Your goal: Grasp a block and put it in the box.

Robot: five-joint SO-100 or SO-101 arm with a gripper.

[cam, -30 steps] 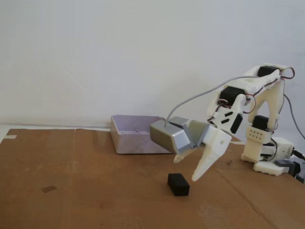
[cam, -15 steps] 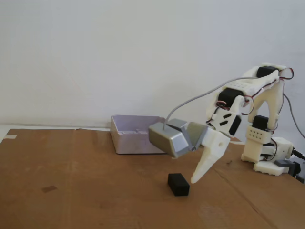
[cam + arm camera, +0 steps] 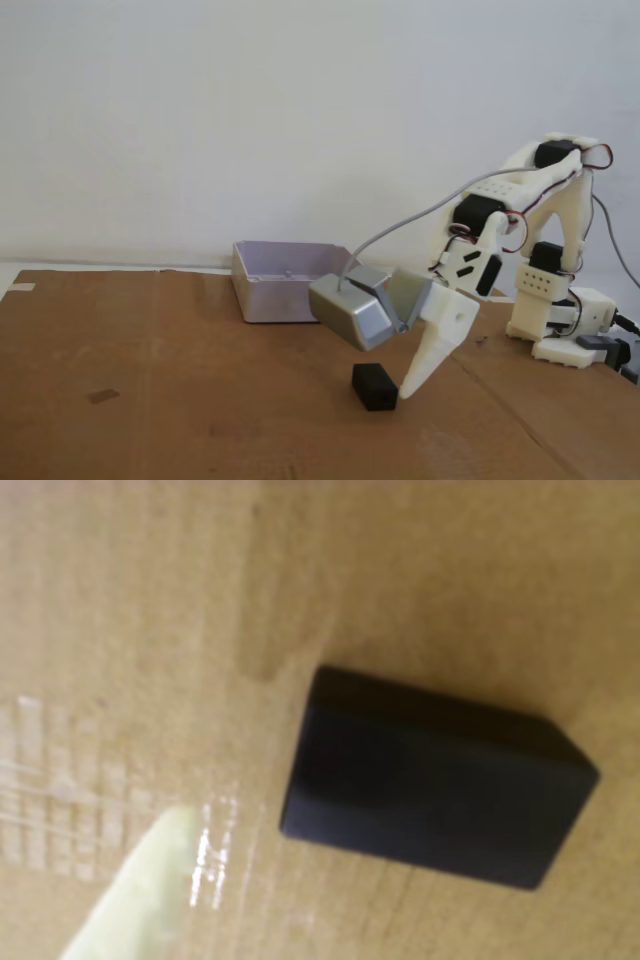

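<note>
Sitting on the brown cardboard sheet (image 3: 180, 400), the block (image 3: 375, 387) lies flat and untouched, roughly centre-right in the fixed view. In the wrist view the block (image 3: 435, 790) fills the middle of the frame, tilted w/ its long axis running from 10 to 4 o'clock, and one pale fingertip (image 3: 135, 895) sits at the block's 8 o'clock, apart from it.

Vs. a sec ago, we see the arm has dipped: the gripper (image 3: 405, 385) has come down and its white finger tip, which hung clear above and at 2 o'clock of the block, now reaches cardboard level just beside the block's 3 o'clock side. Whether tip and block touch, we can't tell. The block itself hasn't moved. We read this as the end of the approach, w/ the grasp not yet made.

Gripper state: it holds nothing. Only one finger shows clearly in each view; the other is hidden behind the grey camera module (image 3: 350, 312), so we can't tell how wide the jaws stand.

The box (image 3: 285, 282) sits well apart at the block's 11 o'clock in the fixed view, near the back wall, w/ no block visible inside. Approx. nothing of the carry is done yet; closing on the block looks like the next need.
</note>
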